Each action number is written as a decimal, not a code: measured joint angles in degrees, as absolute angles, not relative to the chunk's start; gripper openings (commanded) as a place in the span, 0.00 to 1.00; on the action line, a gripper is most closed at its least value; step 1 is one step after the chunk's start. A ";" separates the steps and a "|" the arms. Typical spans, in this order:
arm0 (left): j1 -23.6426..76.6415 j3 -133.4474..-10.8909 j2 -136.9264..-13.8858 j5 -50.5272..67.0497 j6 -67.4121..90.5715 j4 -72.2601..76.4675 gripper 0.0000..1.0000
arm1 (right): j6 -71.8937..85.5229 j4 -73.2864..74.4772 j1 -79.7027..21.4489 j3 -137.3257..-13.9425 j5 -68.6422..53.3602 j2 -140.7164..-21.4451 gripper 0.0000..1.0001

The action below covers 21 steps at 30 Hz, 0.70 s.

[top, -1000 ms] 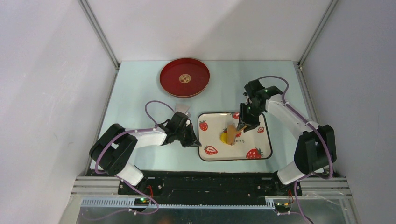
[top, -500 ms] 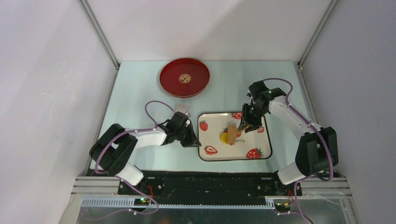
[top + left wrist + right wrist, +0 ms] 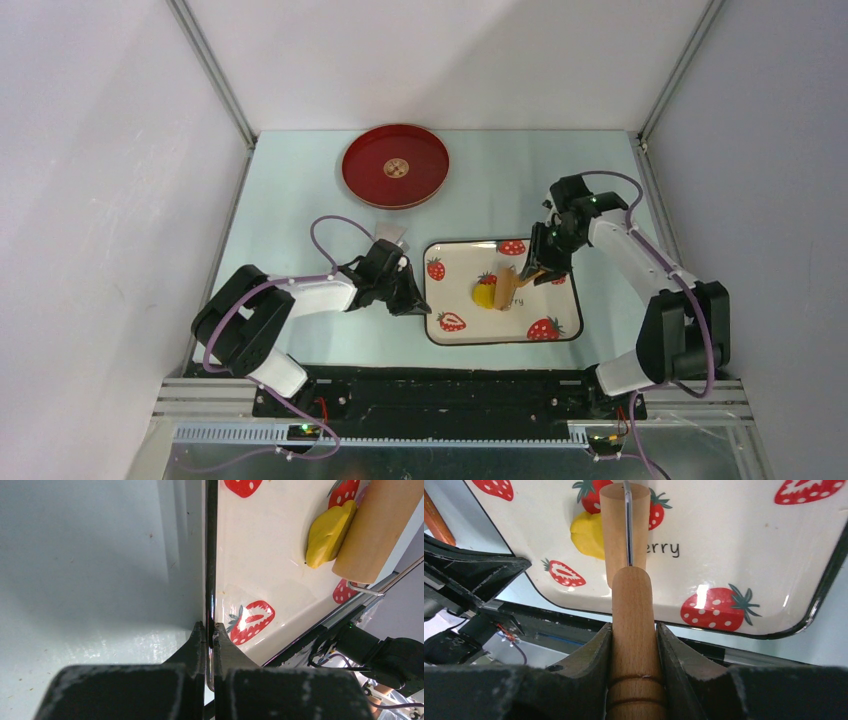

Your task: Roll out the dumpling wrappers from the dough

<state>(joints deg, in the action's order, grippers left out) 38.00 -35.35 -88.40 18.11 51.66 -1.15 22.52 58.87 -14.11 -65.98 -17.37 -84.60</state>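
Gripping the wooden roller point(image 3: 634, 600) by its handle, the right tool point(image 3: 634, 627) has both fingers pressed against the sides of the wood. Just ahead of those fingertips a thin metal rod joins the handle to the roller's barrel. The barrel rests on the strawberry tray point(image 3: 734, 540).

The dough point(image 3: 586, 535) is a small bright-yellow lump lying on the tray. It sits ahead of the right tool and slightly to its left, touching the barrel's side and partly tucked under it.

The left tool point(image 3: 210, 630) is pinching the tray's dark rim, one finger on the outer side over the counter point(image 3: 300, 200) and the other on the inner, printed side. From this tool, the dough and the barrel lie well ahead and off to the right, and a printed strawberry sits just beside the inner finger.

Far beyond both tools, near the back of the counter, stands a round red plate point(image 3: 425, 150) with a small tan disc point(image 3: 397, 167) at its centre.
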 measured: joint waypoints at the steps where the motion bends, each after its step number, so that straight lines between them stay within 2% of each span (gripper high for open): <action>1: 38.00 -35.35 -88.40 18.13 51.66 -1.15 0.00 | 22.17 58.89 -13.96 -65.82 -17.21 -84.18 0.00; 7: 38.00 -35.35 -88.42 18.13 51.66 -1.15 0.00 | 18.61 61.21 -12.43 -64.40 -12.43 -79.48 0.00; 12: 38.00 -35.38 -88.49 18.20 51.66 -1.15 0.00 | 16.84 62.57 -12.51 -66.50 -13.39 -76.01 0.00; 21: 38.00 -35.42 -88.51 18.24 51.66 -1.15 0.00 | 17.45 61.98 -21.56 -74.74 -13.72 -80.03 0.00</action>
